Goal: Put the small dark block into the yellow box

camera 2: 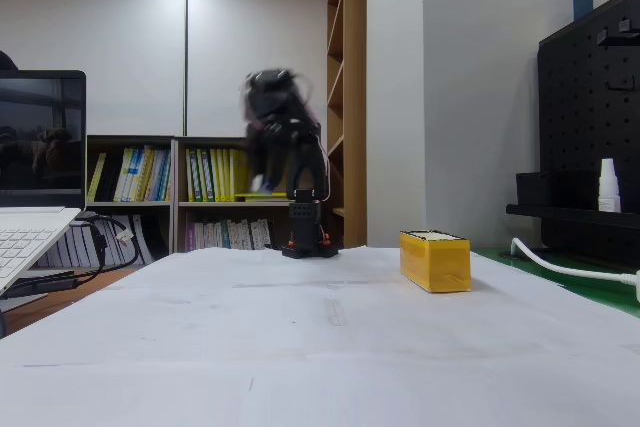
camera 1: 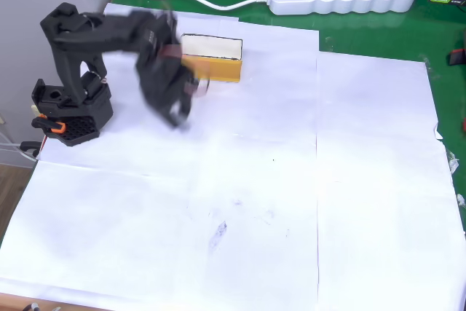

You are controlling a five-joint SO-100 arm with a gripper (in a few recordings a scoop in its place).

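Near me, wide white paper (camera 1: 291, 202) on the table, bare to its edges. Farther, yellow box (camera 1: 212, 57), cream inside showing, contents I can't make out. My gripper (camera 1: 178, 111) is blurred just left of it; can't tell open or closed. Block: can't find it.
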